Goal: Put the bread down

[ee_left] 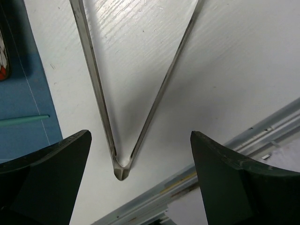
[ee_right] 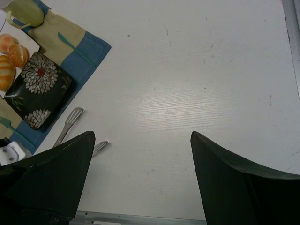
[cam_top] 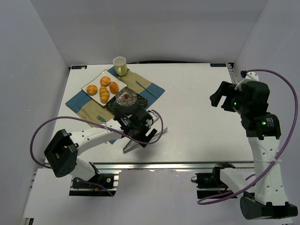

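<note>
Near edge: the left gripper (ee_left: 140, 135) hovers, fingers spread either side of the tongs (ee_left: 121, 166) (nothing grasped yet). Picking them up seems the step in hand, which calls for lowering and pinching. The right gripper (ee_right: 143, 136) hangs spread and empty. The bread (cam_top: 104, 91) sits far left on the white plate (cam_top: 96, 79).

A placemat (cam_top: 145, 86) lies on the far left part of the table (cam_top: 197, 108). On it, a plate (cam_top: 95, 81) holds four rolls (cam_top: 104, 94), and a cup (cam_top: 120, 65) stands just behind that plate at the mat's far corner. A second plate (cam_top: 127, 100) sits on the mat just right of and nearer than the first. Tongs (ee_left: 97, 84) lie on the bare table in front of the mat, close to the near edge.
</note>
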Controlling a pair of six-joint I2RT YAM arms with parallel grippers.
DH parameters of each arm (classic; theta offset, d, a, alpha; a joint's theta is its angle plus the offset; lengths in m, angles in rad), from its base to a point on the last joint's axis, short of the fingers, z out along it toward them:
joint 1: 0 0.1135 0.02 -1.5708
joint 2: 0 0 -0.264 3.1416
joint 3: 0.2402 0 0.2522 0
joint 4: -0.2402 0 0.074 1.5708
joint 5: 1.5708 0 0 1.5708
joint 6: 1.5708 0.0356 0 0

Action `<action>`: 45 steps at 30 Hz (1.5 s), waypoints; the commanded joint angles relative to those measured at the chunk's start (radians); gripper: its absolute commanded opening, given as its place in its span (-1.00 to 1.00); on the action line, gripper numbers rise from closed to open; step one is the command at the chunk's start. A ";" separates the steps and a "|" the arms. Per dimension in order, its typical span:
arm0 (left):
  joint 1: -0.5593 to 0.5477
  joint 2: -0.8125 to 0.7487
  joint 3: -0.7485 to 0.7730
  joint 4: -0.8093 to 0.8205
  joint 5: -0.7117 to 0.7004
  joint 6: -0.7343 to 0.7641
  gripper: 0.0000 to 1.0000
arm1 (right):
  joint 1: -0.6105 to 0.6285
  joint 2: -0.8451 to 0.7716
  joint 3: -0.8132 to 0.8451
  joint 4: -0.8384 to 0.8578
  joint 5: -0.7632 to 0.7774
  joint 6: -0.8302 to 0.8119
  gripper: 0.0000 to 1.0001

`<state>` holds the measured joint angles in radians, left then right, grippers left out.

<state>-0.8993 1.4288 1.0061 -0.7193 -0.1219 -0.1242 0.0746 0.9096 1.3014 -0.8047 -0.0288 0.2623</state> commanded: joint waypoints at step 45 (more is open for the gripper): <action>0.089 0.197 -0.147 0.267 0.102 0.052 0.84 | 0.005 -0.012 0.009 -0.005 -0.023 0.006 0.79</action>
<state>-0.8238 1.6192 0.9005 -0.5064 -0.0242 -0.0334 0.0746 0.9051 1.3014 -0.8215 -0.0406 0.2623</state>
